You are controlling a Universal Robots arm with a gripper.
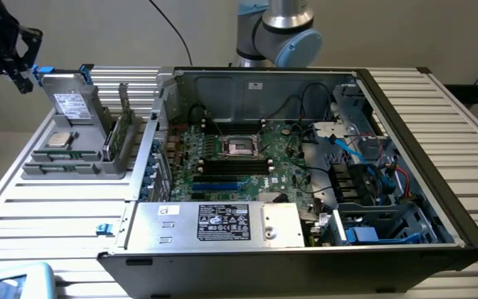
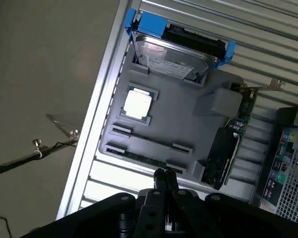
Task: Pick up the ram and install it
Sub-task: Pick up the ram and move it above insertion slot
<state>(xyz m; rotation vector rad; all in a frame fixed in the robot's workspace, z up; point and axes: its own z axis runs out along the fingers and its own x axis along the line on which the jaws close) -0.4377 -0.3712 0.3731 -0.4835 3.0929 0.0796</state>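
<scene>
The ram (image 2: 139,157) is a thin dark-green stick lying edge-up in the front slot of a grey parts holder (image 2: 181,119). In the exterior view the ram (image 1: 60,167) shows as a green strip along the holder's (image 1: 35,169) near edge. My gripper (image 2: 164,174) hangs high above the holder's ram side with its two dark fingers pressed together and nothing between them. In the exterior view, the gripper (image 1: 23,84) sits at the upper left, well above the holder. The motherboard's black memory slots (image 1: 237,167) lie inside the open computer case (image 1: 413,124).
The holder also carries a hard drive (image 2: 171,57) in a blue bracket, a square silver processor chip (image 2: 138,104) and an upright green expansion card (image 2: 233,134). Cables and drive cages (image 1: 372,180) crowd the case on the exterior view's right. The power supply (image 1: 222,222) lies along the front.
</scene>
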